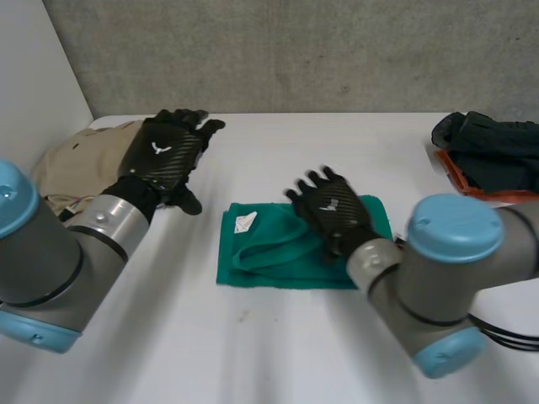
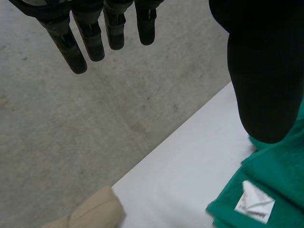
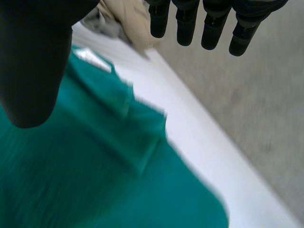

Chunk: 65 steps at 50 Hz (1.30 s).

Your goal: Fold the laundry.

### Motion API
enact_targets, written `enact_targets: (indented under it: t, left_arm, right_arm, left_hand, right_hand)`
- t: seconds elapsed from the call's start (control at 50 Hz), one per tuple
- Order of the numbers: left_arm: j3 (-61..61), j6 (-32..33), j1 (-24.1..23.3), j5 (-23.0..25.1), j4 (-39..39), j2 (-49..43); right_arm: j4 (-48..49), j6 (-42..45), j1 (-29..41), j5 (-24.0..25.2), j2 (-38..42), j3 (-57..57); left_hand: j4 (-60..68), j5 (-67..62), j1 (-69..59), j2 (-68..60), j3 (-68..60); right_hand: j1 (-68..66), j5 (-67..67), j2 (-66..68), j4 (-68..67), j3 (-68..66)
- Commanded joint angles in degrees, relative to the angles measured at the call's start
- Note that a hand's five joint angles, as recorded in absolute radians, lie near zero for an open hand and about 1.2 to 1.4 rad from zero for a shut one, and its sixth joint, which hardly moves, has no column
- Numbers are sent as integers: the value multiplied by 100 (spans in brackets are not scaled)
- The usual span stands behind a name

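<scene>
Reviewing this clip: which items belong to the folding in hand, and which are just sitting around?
In the job:
green cloth, mid-table
right hand, open above it
left hand, open

Lying about:
beige garment, beside the left hand
dark garment on an orange tray
Both are probably laundry for later.

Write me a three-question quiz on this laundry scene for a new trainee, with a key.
1. True or false: the green cloth lies on the table with a white tag showing.
2. The right hand is: A) open, over the green cloth; B) clenched round the tag; C) flat on bare table, away from any cloth.
3. What colour is the garment beside the left hand?

Key: 1 true; 2 A; 3 beige.
</scene>
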<state>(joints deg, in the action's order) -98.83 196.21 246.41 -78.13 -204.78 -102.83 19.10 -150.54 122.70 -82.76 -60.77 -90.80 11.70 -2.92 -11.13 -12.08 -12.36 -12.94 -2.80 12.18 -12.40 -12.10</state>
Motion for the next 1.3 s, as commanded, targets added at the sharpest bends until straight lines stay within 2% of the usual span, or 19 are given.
enact_targets:
  t: [0.02, 0.08, 0.24, 0.34, 0.5, 0.58, 0.7, 0.74, 0.8, 0.92, 1.02, 1.08, 1.1, 1.12, 1.14, 1.24, 1.26, 1.3]
  left_arm:
    - [417, -267, -760, 9, -18, -763]
    - [759, -267, -1199, 9, -18, -1254]
    - [2006, -223, -1736, -53, 52, -2731]
    - [2825, -232, -1754, -70, 113, -3339]
    - [3651, -83, -1623, -106, 711, -4007]
    - [3766, 128, -1368, -456, 685, -4052]
    - [3863, 794, -789, -1825, 448, -3973]
    - [3845, 962, -683, -1968, 438, -3964]
    - [3670, 1156, -656, -1943, 474, -3832]
    - [3187, 1104, -796, -1723, 474, -3314]
    - [3002, 1043, -1243, -1398, 439, -3120]
    - [2993, 1007, -1385, -1345, 447, -3111]
    - [2984, 998, -1455, -1362, 473, -3102]
    - [2984, 998, -1482, -1371, 482, -3094]
    - [2975, 998, -1499, -1371, 491, -3085]
    - [2634, 998, -1473, -1389, 491, -2752]
    - [2554, 998, -1456, -1389, 491, -2681]
    - [2396, 998, -1368, -1371, 491, -2506]
  right_arm:
    - [-39, -231, -774, 41, -102, -763]
    - [146, -222, -950, -3, -110, -895]
    - [138, -239, -959, -30, -128, -869]
    - [138, -213, -897, -47, -84, -895]
    - [190, -81, -880, -38, -31, -869]
    - [199, -37, -880, -38, -31, -852]
    - [191, 51, -880, -47, -14, -851]
    - [208, 173, -880, -65, -14, -869]
    - [208, 305, -880, -117, -14, -878]
    - [191, 481, -941, -311, -40, -904]
    - [138, 490, -950, -346, -49, -922]
    - [138, 499, -959, -407, -66, -974]
    - [138, 508, -959, -434, -66, -983]
    - [112, 577, -968, -504, -75, -983]
    - [103, 648, -968, -565, -84, -975]
    - [85, 1868, -985, -1171, -145, -948]
    - [155, 2349, -1029, -1381, -215, -905]
    - [260, 2747, -1047, -1514, -295, -834]
  left_hand:
    - [-170, 292, 113, 208, 236]
    - [-165, 287, 108, 203, 231]
    - [-98, 220, 41, 136, 164]
    - [-47, 169, -9, 85, 114]
    - [87, 35, -143, -49, -20]
    - [355, -233, -412, -317, -289]
    - [391, -269, -448, -353, -324]
    - [290, -168, -346, -252, -223]
    - [121, 1, -178, -83, -55]
    - [-81, 203, 24, 119, 147]
    - [-81, 203, 24, 119, 147]
    - [-98, 220, 41, 136, 164]
    - [-131, 253, 74, 169, 197]
    - [-165, 287, 108, 203, 231]
    - [-165, 287, 108, 203, 231]
    - [-170, 292, 113, 208, 236]
    - [-170, 292, 113, 208, 236]
    - [-170, 292, 113, 208, 236]
  right_hand:
    - [294, 280, -218, 240, 210]
    - [294, 280, -218, 240, 210]
    - [-386, -401, 462, -441, -470]
    - [-890, -904, 966, -944, -974]
    - [-1781, -1795, 1857, -1835, -1865]
    - [-2219, -2233, 2295, -2273, -2303]
    - [-2674, -2688, 2750, -2728, -2758]
    - [-2808, -2823, 2884, -2863, -2893]
    - [-3095, -3109, 3171, -3149, -3179]
    - [-3095, -3110, 3171, -3150, -3180]
    - [-3162, -3177, 3238, -3217, -3246]
    - [-4469, -4483, 4545, -4523, -4553]
    - [-5307, -5322, 5383, -5362, -5391]
    - [-6692, -6706, 6768, -6746, -6776]
    - [-6706, -6720, 6782, -6760, -6790]
    - [-6706, -6720, 6782, -6760, -6790]
    - [-6706, -6720, 6782, -6760, -6790]
    - [-6706, -6720, 6782, -6760, -6790]
